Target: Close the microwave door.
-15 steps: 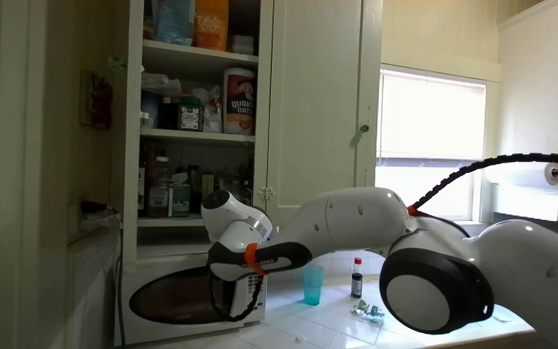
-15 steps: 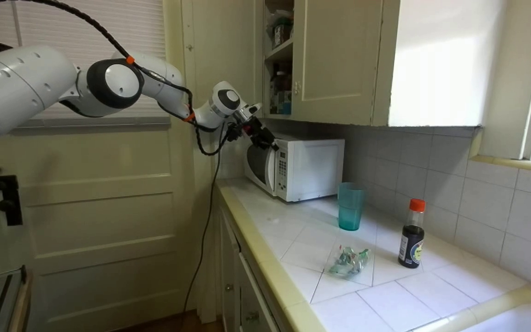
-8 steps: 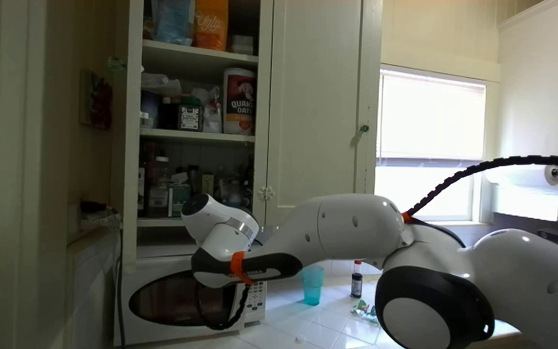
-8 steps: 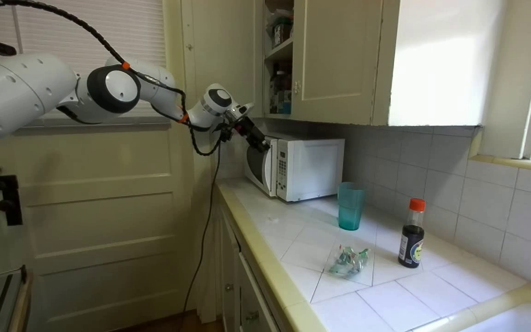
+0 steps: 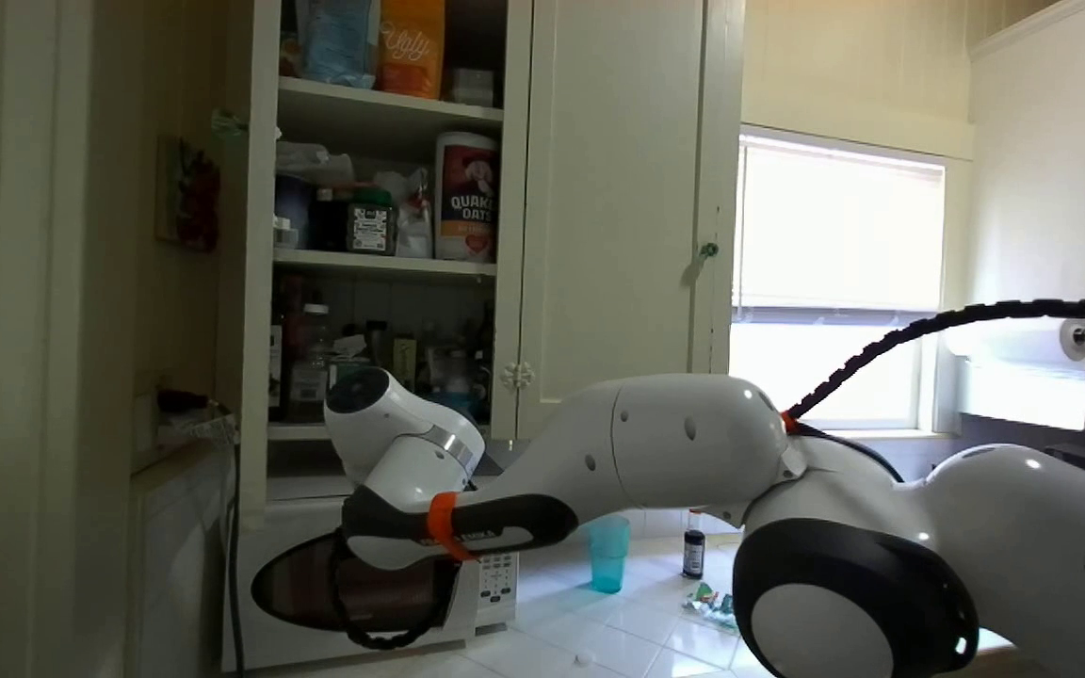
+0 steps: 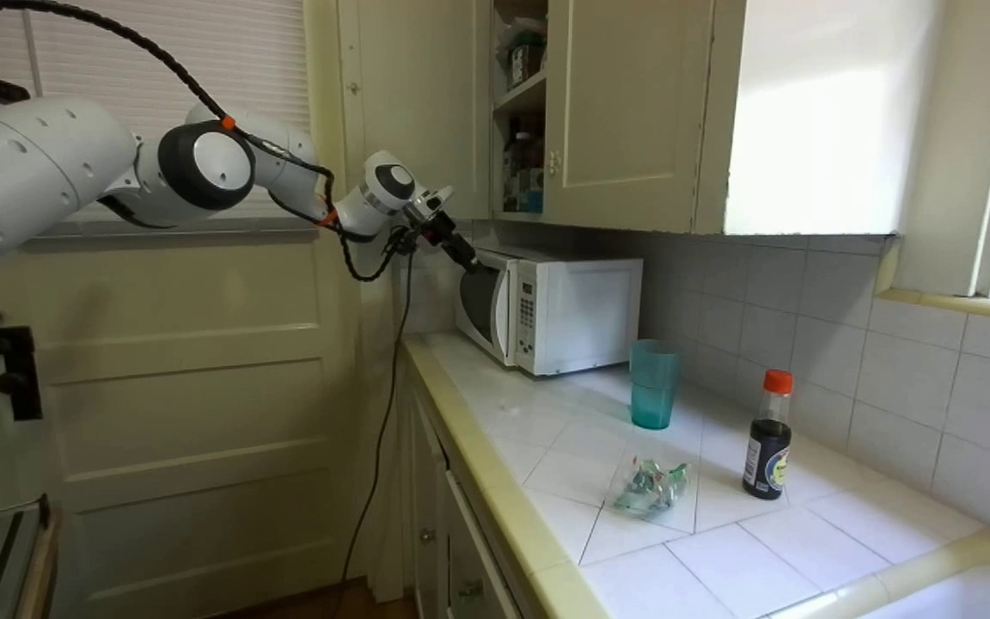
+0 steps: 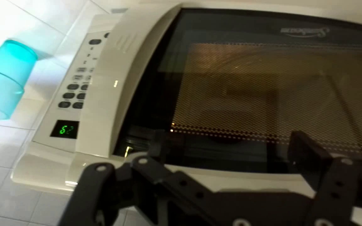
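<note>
Empty gripper (image 7: 228, 141) poised before the door (image 6: 484, 305)
Its fingers (image 7: 308, 157) are spread wide; whether the window (image 7: 247, 81) is touched cannot be told. The door is hung on the front of the microwave (image 6: 585, 318), seemingly just ajar beside the panel (image 6: 527, 318). Pressure is best applied near the handle (image 7: 110, 91), squarely and slowly, with the fingers first brought together, until the door is seated flush.

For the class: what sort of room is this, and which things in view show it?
Probably a home kitchen: a microwave on a tiled counter, a Quaker Oats canister on a cabinet shelf, and what looks like a sink.
</note>
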Controlling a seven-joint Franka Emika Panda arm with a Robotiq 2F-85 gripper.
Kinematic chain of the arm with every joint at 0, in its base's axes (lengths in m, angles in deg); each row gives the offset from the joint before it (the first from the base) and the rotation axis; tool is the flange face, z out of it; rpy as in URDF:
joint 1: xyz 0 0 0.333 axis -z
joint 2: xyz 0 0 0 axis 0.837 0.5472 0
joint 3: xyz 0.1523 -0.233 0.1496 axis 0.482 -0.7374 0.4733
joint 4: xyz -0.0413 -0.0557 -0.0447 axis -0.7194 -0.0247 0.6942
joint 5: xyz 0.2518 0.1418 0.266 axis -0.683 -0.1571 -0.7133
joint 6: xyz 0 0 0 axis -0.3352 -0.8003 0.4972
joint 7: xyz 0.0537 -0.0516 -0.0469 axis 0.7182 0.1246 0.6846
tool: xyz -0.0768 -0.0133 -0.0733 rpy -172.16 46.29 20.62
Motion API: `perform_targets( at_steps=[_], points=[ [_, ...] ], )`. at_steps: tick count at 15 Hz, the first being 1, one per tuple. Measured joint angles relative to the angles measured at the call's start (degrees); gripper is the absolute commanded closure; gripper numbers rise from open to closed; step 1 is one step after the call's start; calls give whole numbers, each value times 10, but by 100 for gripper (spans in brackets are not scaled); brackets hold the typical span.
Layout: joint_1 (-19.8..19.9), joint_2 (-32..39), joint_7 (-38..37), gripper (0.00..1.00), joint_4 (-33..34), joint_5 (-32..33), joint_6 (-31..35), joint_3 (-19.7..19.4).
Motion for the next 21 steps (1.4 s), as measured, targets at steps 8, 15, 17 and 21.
perform_targets(
  at_steps=[8, 15, 17, 21],
  points=[
    [0, -32, -62, 0, -75, -14, 105, 25],
    [-18, -130, -74, 0, -233, 8, 91, 13],
    [-18, -161, -53, 0, -282, 9, 89, 13],
    [-11, -171, -47, 0, -295, 10, 102, 15]
  ],
)
